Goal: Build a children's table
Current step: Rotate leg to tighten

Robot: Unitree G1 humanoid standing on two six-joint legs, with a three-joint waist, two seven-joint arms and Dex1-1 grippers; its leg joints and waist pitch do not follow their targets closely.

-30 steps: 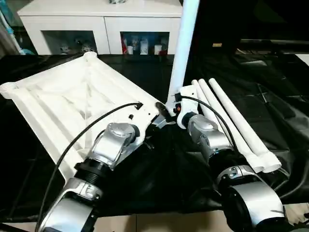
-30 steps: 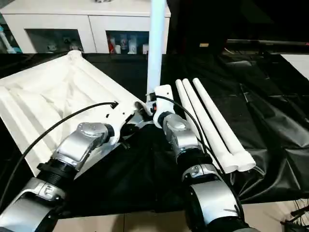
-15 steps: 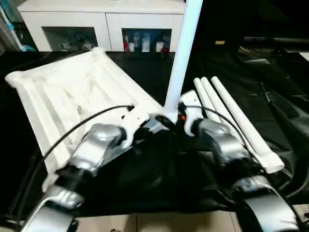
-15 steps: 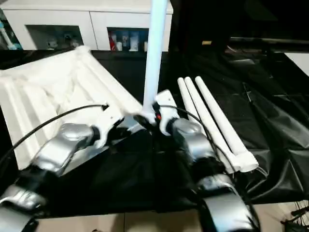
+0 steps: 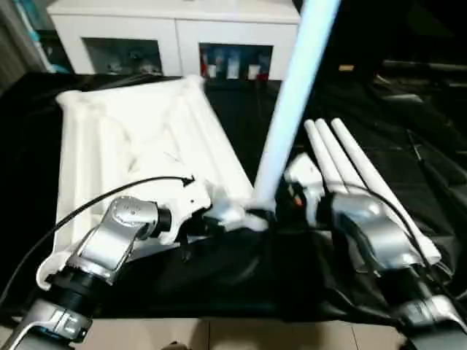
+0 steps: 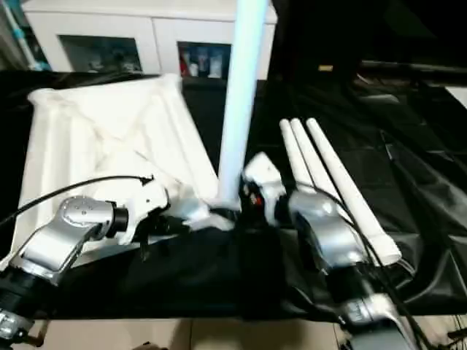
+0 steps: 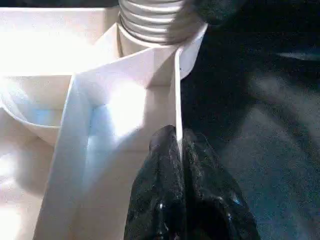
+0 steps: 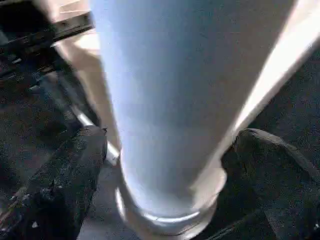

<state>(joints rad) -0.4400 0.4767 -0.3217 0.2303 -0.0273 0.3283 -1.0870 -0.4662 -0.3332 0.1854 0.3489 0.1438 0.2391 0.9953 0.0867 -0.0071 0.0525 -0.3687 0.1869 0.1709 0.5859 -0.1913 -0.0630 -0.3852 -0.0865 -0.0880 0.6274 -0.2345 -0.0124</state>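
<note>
Head view: the tabletop (image 5: 131,153) lies ribbed side up on the table (image 5: 408,131); one leg (image 5: 292,124) stands in the corner socket between both tools; three spare legs (image 6: 328,182) lie beyond the right tool.

Left wrist view: left tool (image 7: 179,150) pinched shut on a rim rib, likely steadying the tabletop.

Right wrist view: right tool (image 8: 165,165) spread wide, fingers (image 8: 65,170) flanking the upright leg without evident contact.

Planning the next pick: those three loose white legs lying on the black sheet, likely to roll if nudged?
Probably yes: the loose legs are round, smooth tubes on a wrinkled black sheet. Their taper would likely curve any roll. Packed side by side, they may brace each other.
</note>
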